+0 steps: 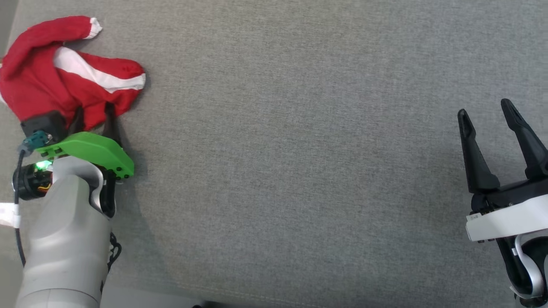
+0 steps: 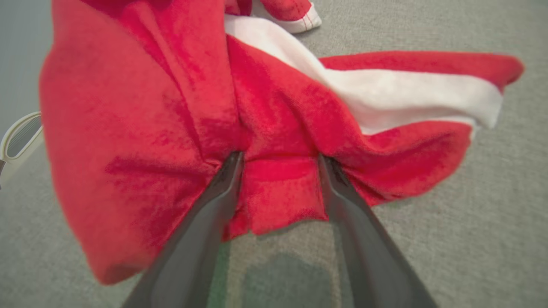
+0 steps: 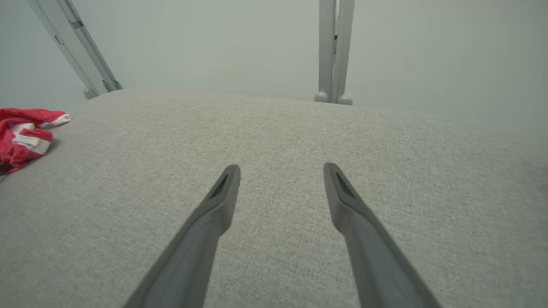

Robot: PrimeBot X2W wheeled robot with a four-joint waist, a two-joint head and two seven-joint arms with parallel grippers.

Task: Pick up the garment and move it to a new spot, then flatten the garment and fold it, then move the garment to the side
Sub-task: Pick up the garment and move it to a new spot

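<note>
Garment (image 2: 141, 128) at far left, a fold between left claw (image 2: 280, 158) fingers

The left forearm (image 1: 64, 239) is a pale grey, rounded shell. At its wrist there is a bright green plate (image 1: 92, 152) with small dark holes, a green light (image 1: 41, 165) and a teal plug (image 1: 36, 139). A black cable (image 1: 18, 233) carries a white tag (image 1: 8, 215). The right jaws are long, black and pointed, above a white band (image 1: 505, 222).
</note>
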